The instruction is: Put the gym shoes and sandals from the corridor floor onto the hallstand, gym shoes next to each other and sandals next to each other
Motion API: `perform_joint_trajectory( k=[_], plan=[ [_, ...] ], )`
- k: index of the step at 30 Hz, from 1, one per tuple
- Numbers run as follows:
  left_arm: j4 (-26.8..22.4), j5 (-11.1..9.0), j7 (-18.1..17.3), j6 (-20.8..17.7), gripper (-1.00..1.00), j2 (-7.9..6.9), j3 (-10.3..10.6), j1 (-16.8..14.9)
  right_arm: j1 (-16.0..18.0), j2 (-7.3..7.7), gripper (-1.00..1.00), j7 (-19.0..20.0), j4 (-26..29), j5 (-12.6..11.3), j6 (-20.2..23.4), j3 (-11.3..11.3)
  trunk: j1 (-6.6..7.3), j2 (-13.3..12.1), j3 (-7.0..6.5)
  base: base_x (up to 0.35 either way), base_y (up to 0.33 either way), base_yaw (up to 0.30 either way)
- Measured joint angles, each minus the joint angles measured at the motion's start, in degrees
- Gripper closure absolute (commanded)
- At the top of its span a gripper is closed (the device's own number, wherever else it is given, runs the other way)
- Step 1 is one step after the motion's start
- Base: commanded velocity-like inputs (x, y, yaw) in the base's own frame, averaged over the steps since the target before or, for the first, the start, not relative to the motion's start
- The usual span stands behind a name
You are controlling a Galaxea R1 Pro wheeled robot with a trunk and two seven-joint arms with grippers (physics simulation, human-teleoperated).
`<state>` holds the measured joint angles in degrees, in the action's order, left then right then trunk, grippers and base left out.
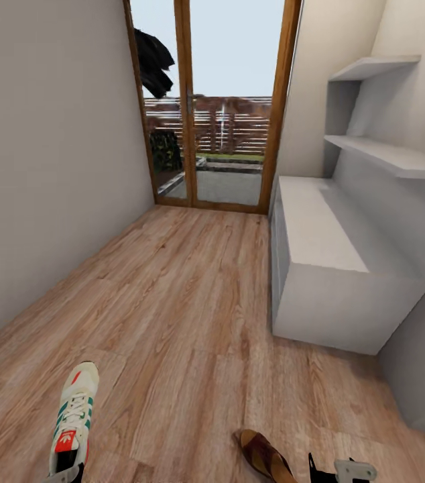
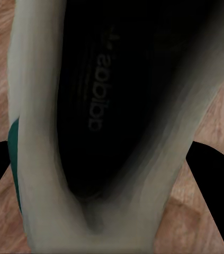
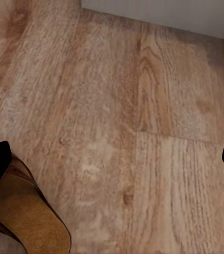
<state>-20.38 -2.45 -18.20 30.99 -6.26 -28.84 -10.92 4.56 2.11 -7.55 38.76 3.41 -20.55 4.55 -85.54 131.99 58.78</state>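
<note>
Two shoes in sight: one sneaker [image 1: 73,419] at 7 o'clock in the head view, one sandal [image 1: 264,455] at 5 o'clock, the sneaker low over the floor [image 1: 192,302], the sandal on it.
Rack: hallstand [image 1: 320,268] at 3 o'clock, against the wall, top bare.
Left gripper [image 2: 112,174]: fingers either side of the sneaker's heel opening, apparently clenched on it; the shoe looks held.
Right gripper [image 3: 112,159]: fingers spread wide, released, nothing between them; sandal heel just beside one finger.
Step in hand: carrying the first sneaker toward the rack, by my judgement.
Next move: swing the left arm toward 3 o'clock, lift the sneaker over the bench top, set it flat, leaving room beside it for its mate.
Other pair members: not seen here.
</note>
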Motion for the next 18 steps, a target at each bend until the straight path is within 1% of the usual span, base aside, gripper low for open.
perform_joint_trajectory(
  k=[7, 10, 13, 18],
  plan=[
    [0.0, 0.0, 0.0, 0.0, 1.0, 0.06, 0.0, 0.0, 0.0, 0.02, -1.0, 0.0, -0.1, 0.0, 0.0, 0.0, 0.0, 0.0, 0.0, -0.001, -0.001, 0.277],
    [0.0, 0.0, 0.0, 0.0, 1.0, 0.08, 0.0, 0.0, 0.0, 0.0, -1.0, 0.0, -0.1, 0.0, 0.0, 0.0, -0.01, 0.0, 0.0, -0.111, -0.089, 0.23],
    [0.0, 0.0, 0.0, 0.0, 1.0, 0.12, 0.0, 0.0, 0.0, 0.02, -1.0, 0.0, -0.1, 0.0, 0.0, 0.0, -0.02, 0.0, 0.0, -0.187, -0.15, 0.088],
    [0.0, 0.0, 0.0, 0.0, 1.0, 0.11, 0.0, 0.0, 0.0, 0.03, -1.0, 0.0, -0.1, 0.0, 0.0, 0.0, 0.0, 0.0, 0.0, -0.022, -0.015, 0.007]
  ],
)
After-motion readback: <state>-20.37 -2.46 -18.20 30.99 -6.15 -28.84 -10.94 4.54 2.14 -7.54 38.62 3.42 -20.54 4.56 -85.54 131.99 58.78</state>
